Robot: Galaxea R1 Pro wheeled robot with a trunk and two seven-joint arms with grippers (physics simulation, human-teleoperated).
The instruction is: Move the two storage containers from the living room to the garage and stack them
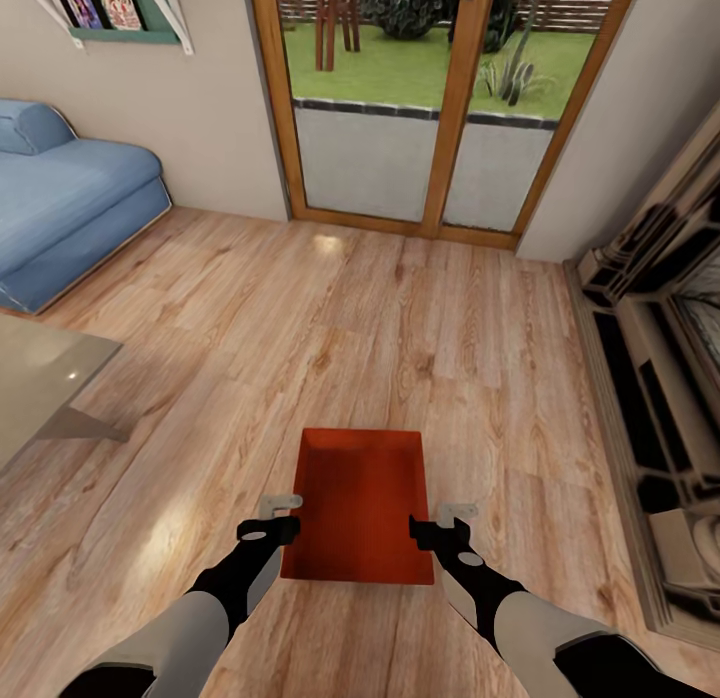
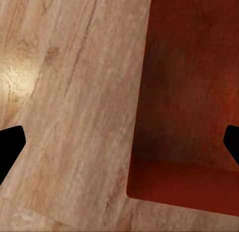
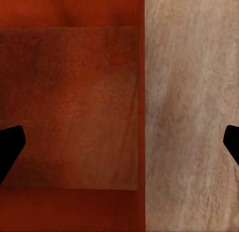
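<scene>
One orange-red storage container [image 1: 360, 498] sits on the light wood plank floor of the living room, directly ahead of me and open side up. My left gripper [image 1: 280, 515] hovers over its left wall and my right gripper [image 1: 446, 523] over its right wall. The left wrist view has the container [image 2: 189, 92] with its side wall between the wide-apart fingers of the open left gripper [image 2: 119, 144]. In the right wrist view the container [image 3: 74, 102] and its wall lie the other way round, mirrored, between the fingers of the open right gripper [image 3: 119, 144]. Neither gripper holds anything.
A blue sofa [image 1: 60, 208] stands at the far left. A pale low table [image 1: 40, 378] juts in from the left edge. Wood-framed glass doors [image 1: 420, 108] face me, and a long dark cabinet [image 1: 660, 378] runs along the right wall. Open wood floor [image 1: 300, 308] lies between them.
</scene>
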